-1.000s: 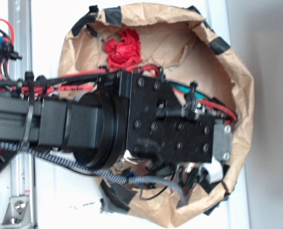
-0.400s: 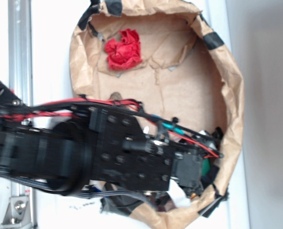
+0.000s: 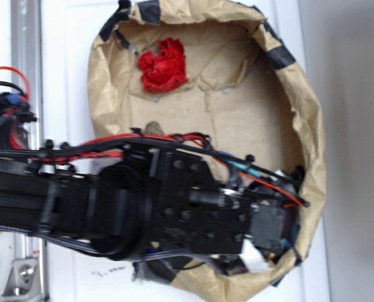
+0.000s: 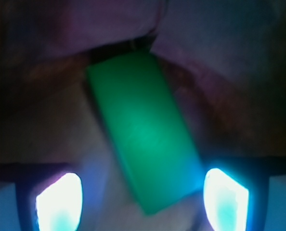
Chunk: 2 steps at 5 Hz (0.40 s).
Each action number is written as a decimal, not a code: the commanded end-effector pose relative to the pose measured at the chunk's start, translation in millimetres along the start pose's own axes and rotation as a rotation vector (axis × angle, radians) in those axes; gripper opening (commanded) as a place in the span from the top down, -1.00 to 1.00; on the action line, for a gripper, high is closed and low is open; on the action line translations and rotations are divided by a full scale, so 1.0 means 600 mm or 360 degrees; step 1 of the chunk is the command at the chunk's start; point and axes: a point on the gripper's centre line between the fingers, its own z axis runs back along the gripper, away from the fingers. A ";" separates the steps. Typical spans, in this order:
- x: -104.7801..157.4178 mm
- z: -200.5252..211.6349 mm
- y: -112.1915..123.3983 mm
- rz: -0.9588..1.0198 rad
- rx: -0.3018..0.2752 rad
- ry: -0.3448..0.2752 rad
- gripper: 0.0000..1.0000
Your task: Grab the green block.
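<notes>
The green block [image 4: 143,130] lies flat in the wrist view, a smooth slab slanting from upper left to lower right in dim light. Its near end reaches between my gripper's [image 4: 142,201] two bright fingertips [image 4: 58,202], which stand wide apart and touch nothing, so the gripper is open. In the exterior view the black arm and gripper [image 3: 269,229] hang over the lower right of the brown paper bowl [image 3: 310,126]. The arm covers the green block there.
A wrinkly red cloth wad [image 3: 163,65] sits at the bowl's upper left. A small brown stone [image 3: 153,128] peeks out just above the arm's cables. The bowl's crumpled wall [image 3: 313,189] rises close to the gripper on the right.
The arm has swung from the bowl's middle down to its lower right and dropped lower, uncovering the bowl's floor and the brown stone.
</notes>
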 end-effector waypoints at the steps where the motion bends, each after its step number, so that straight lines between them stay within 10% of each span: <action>1: 0.026 0.013 0.023 0.0017 0.0048 -0.0013 -1.00; 2: 0.024 0.009 0.014 0.0037 0.0022 0.0024 0.64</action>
